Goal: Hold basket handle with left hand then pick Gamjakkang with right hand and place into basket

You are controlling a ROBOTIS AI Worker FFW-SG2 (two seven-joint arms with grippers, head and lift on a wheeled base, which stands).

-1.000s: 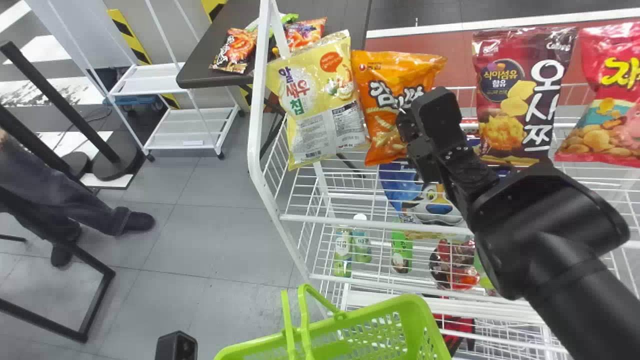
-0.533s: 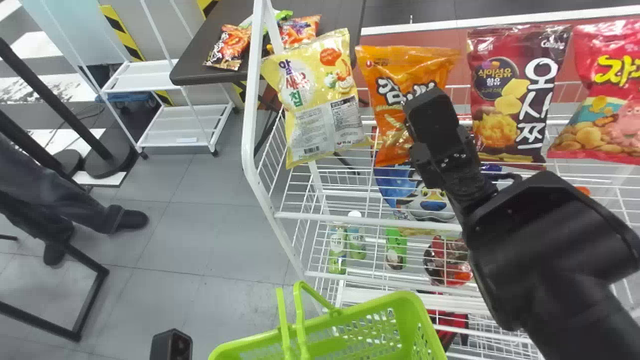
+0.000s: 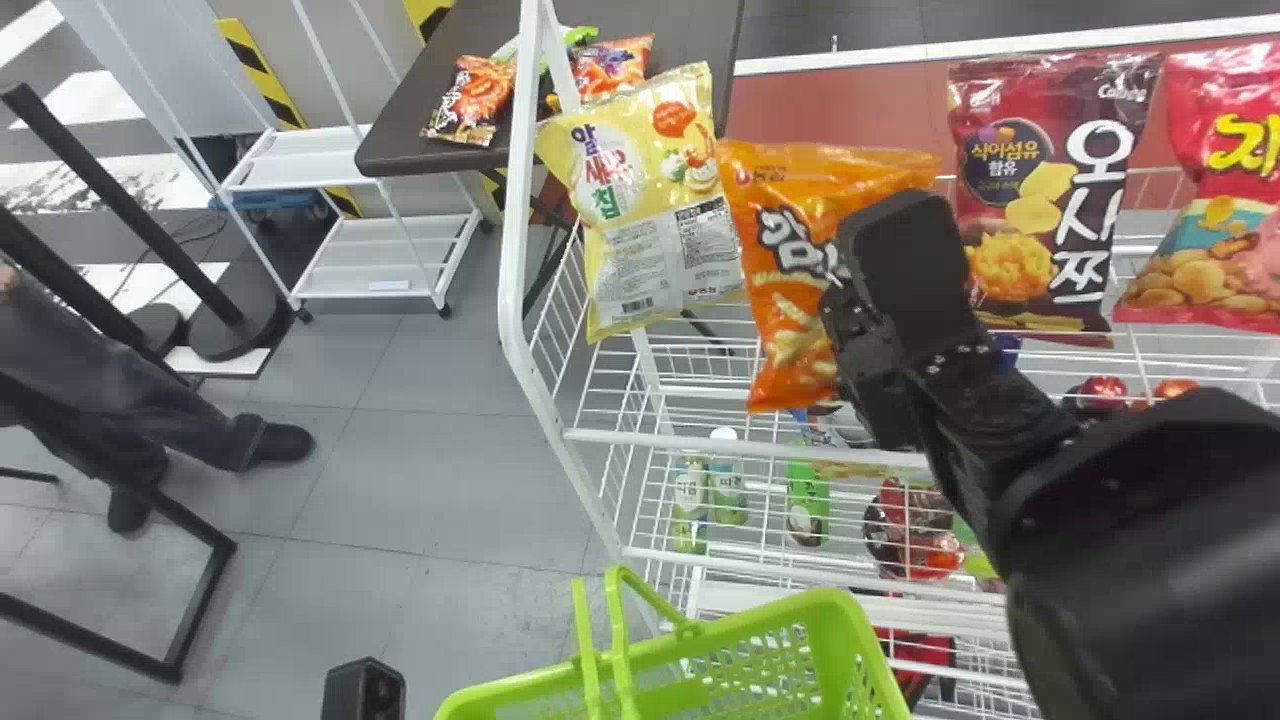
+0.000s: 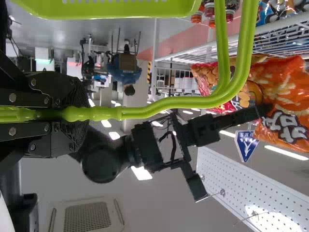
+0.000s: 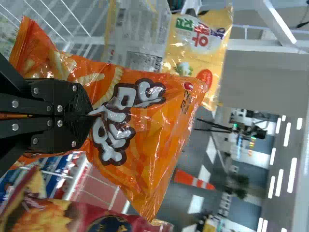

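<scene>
Grey floor [image 3: 400,450] stretches between the posts at the left and the white wire rack [image 3: 505,300], whose near corner post marks the edge of that open room. Past the rack's far end, a dark table [image 3: 385,145] carries small packets [image 3: 470,100]. The green basket [image 3: 650,670] sits low in front of the rack, showing its slotted walls. The left gripper [image 3: 363,692] is closed on the basket's handle [image 4: 183,102].

Above and before the rack, the right gripper [image 3: 850,320] pinches the orange bag [image 3: 790,250], fingers closed on it; the bag hangs tilted, well apart from the basket. The yellow bag [image 3: 650,210] is just beside it on one side and the dark red bag [image 3: 1045,190] near on the other, with the gripper between; I can't tell if orange and yellow touch. Lower shelves hold bottles [image 3: 728,490] and a green pack [image 3: 807,500].
</scene>
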